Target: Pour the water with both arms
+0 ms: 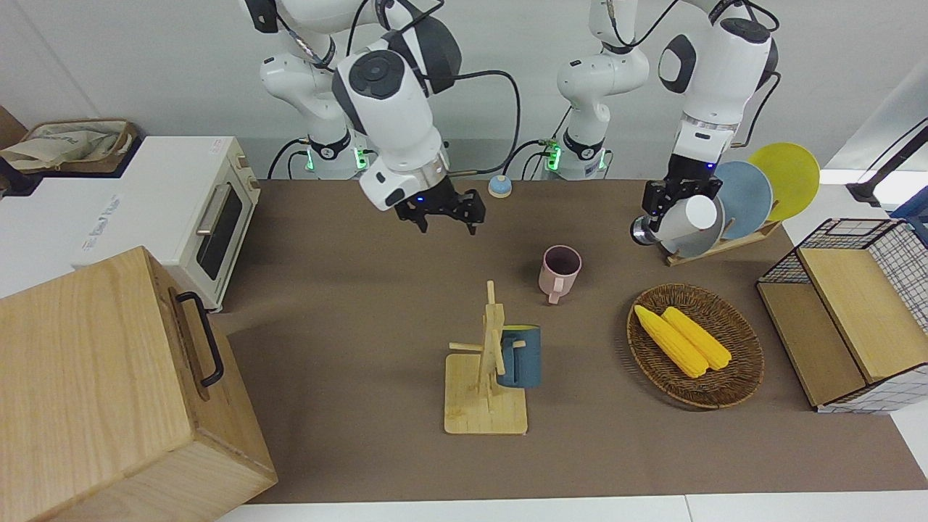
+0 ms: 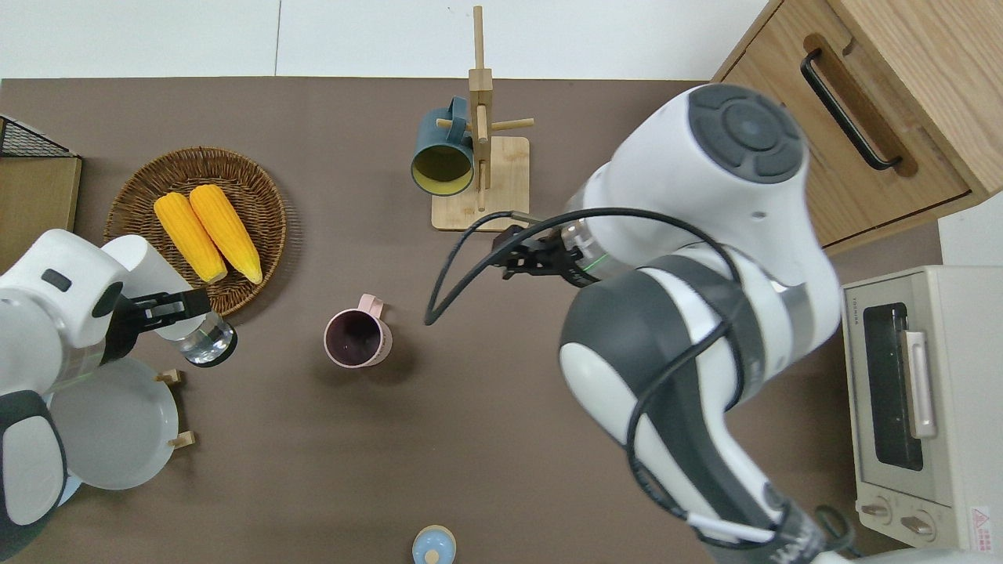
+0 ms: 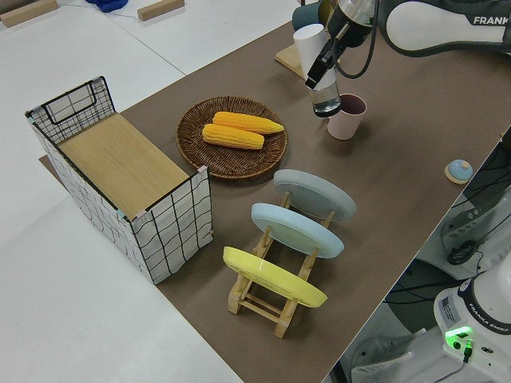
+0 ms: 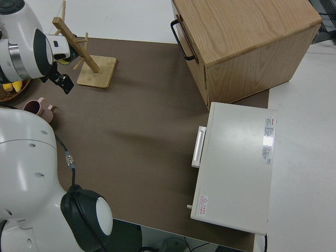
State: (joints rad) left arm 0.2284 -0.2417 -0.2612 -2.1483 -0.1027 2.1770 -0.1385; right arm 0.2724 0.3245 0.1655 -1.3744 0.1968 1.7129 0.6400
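Observation:
My left gripper [image 1: 670, 204] [image 2: 171, 307] [image 3: 322, 61] is shut on a white bottle with a clear end [image 1: 687, 217] [image 2: 149, 270] [image 3: 310, 46]. The bottle is tilted, clear end lowest, over the table between the plate rack and the pink mug [image 1: 560, 270] [image 2: 357, 338] [image 3: 347, 117]. The mug stands upright on the brown mat, apart from the bottle. My right gripper [image 1: 444, 214] [image 2: 519, 255] [image 4: 61, 82] hangs open and holds nothing, over the mat between the mug and the wooden mug stand.
A wooden mug stand [image 1: 487, 406] [image 2: 479, 184] carries a blue mug [image 1: 520, 357]. A wicker basket [image 1: 732, 384] [image 2: 258, 180] holds two corn cobs. A plate rack [image 3: 271, 299], a wire crate [image 1: 863, 319], a toaster oven [image 1: 196, 210], a wooden box [image 1: 101, 399] and a small blue knob [image 1: 499, 186] ring the mat.

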